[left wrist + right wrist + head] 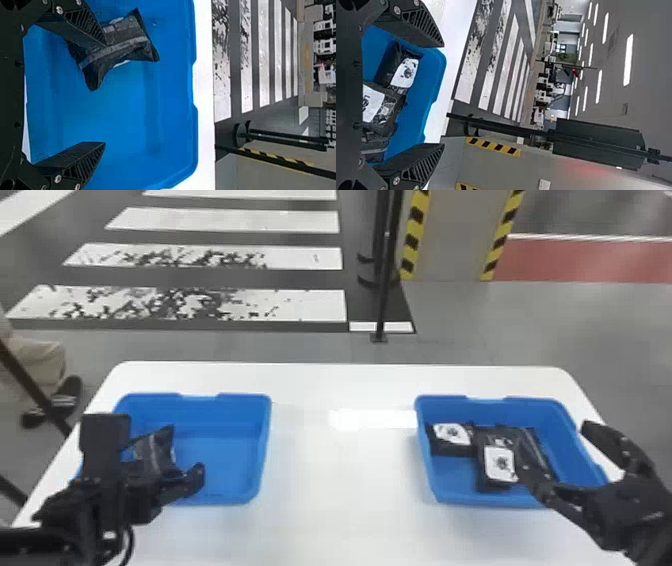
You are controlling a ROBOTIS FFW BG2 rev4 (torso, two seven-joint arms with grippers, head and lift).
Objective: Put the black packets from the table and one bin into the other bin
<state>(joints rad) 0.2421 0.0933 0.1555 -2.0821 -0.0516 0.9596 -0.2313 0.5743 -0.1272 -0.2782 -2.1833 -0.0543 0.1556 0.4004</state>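
The shiny black plastic packet (pixel 119 45) lies inside the left blue plastic bin (pixel 174 130), nearer the left finger of the wide-open black left gripper (pixel 105 94); its long axis points mostly forward. The black right gripper (pixel 443 95) is also wide, by the right blue bin (pixel 492 410).

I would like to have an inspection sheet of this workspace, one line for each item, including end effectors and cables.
Surface: smooth white table with rounded far corners.
Job's things: left blue rectangular bin holds one shiny black packet; right blue rectangular bin holds several black packets, two with white labels.
Clutter: nothing seen.
Grippers: left end effector open, at the left bin; right end effector open, at the right bin.
Cables: thin black cable looped beside the left arm.
Surroundings: grey floor, white painted stripes, black upright post.
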